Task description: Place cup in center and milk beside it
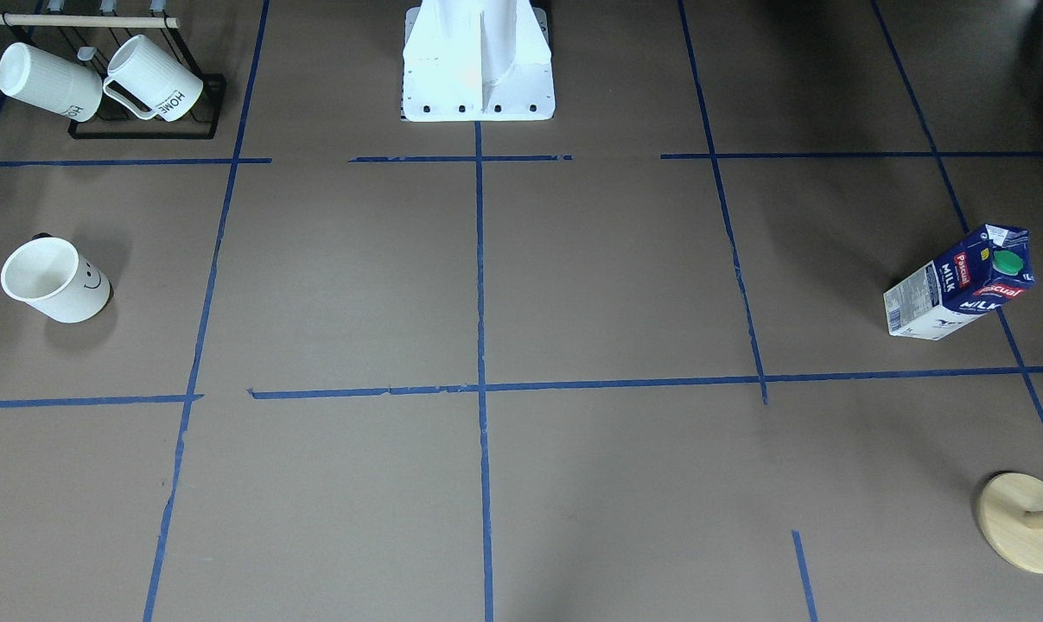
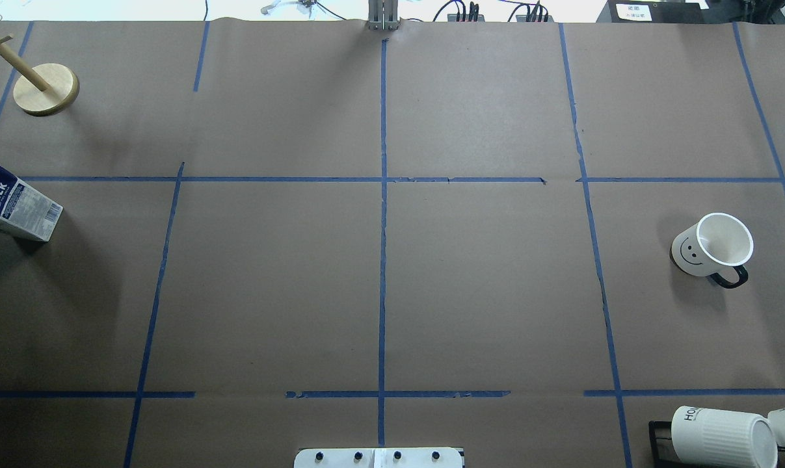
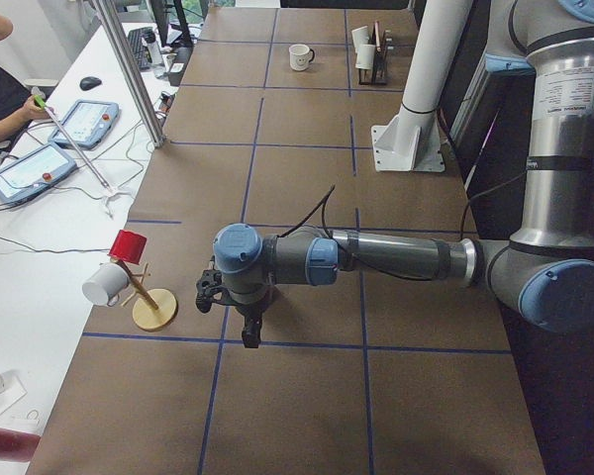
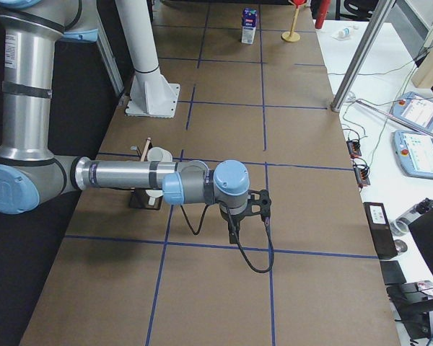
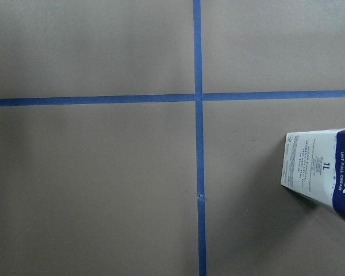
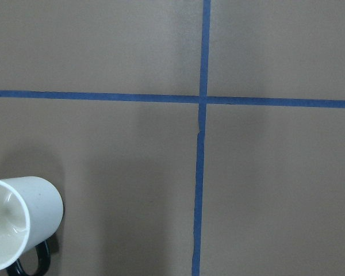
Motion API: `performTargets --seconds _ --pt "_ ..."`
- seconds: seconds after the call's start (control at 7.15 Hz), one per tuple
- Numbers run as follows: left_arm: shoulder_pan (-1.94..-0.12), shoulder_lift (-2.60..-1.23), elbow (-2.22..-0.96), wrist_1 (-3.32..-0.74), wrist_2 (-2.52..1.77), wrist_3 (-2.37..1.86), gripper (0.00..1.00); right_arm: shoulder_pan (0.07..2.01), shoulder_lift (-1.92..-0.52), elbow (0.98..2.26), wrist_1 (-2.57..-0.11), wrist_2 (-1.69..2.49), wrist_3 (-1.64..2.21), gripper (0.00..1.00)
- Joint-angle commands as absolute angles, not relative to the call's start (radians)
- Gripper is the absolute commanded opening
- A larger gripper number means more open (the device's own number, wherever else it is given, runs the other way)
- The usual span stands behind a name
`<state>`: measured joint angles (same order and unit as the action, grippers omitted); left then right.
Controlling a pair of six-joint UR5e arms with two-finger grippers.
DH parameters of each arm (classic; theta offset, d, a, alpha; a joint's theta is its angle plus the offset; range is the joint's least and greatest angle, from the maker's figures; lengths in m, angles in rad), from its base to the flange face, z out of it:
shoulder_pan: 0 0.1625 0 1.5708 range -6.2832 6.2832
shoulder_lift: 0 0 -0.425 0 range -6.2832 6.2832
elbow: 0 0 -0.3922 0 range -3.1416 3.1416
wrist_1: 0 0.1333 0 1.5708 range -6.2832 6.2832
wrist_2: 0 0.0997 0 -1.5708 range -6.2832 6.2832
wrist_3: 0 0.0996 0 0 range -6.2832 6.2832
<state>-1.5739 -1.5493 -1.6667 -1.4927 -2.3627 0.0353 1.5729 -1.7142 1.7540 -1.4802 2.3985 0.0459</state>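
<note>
The left gripper (image 3: 250,334) hangs point-down over a brown table (image 2: 268,292) marked with a grid of blue tape. It shows only from the side, so I cannot tell whether its fingers are spread or pressed together. The milk (image 5: 328,172) stands upright on the table below this gripper and off to one side, at the right edge of its wrist view. A wooden stand (image 2: 45,89) sits near the milk.

The right gripper (image 4: 234,234) hangs the same way at the other end of the table, and its fingers cannot be judged either. The cup (image 6: 17,230) sits mouth up below it and off to one side, in the lower left corner of its wrist view, with the dark handle showing. A rack (image 1: 145,130) holding ribbed mugs (image 1: 154,78) is near that arm.

The center (image 2: 383,179) lies between the two grippers, well apart from each. The cup is on the right gripper's side of it and the milk on the left gripper's side, both far from it.
</note>
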Motion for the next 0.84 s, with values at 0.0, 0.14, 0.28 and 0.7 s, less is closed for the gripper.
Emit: performTargets --seconds 0.0,0.14,0.28,0.7 --pt "-1.574 -1.548 -1.677 -1.499 -2.364 0.035 1.0 1.553 -1.68 1.758 -1.491 2.39 0.046 1.0" --pt "-1.574 -1.548 -1.684 -1.499 -2.364 0.035 1.0 1.552 -1.696 1.758 -1.482 2.425 0.051 1.0" --pt "-1.574 -1.549 -1.684 -1.499 -2.362 0.035 1.0 1.548 -1.697 1.767 -1.477 2.451 0.063 1.0" --pt "-1.575 -1.546 -1.704 -1.496 -2.364 0.035 1.0 1.421 -1.722 1.835 -1.359 2.435 0.355 1.0"
